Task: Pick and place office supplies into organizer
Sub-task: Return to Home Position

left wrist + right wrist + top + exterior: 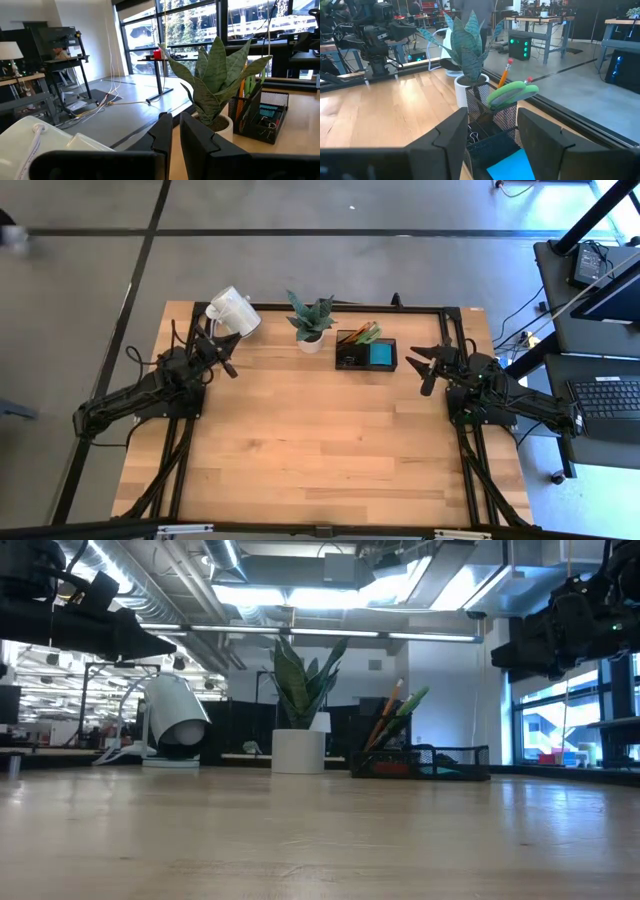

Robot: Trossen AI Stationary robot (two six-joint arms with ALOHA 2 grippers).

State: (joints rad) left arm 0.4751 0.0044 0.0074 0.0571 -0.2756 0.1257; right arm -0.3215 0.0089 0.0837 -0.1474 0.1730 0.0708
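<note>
The black organizer (366,369) stands near the back edge of the worktop (320,440), just beside the little plant (312,320), and the white desk lamp stands farther along on the plant's other side. Inside the organizer are the blue sticky pad (381,355), the green scissors (512,92) and an orange pencil (503,77) that pokes up. The left gripper (175,119) hangs near the lamp with its fingers almost together and holds nothing, and the right gripper (492,119) hangs by the organizer's other side with its fingers partly open and empty.
</note>
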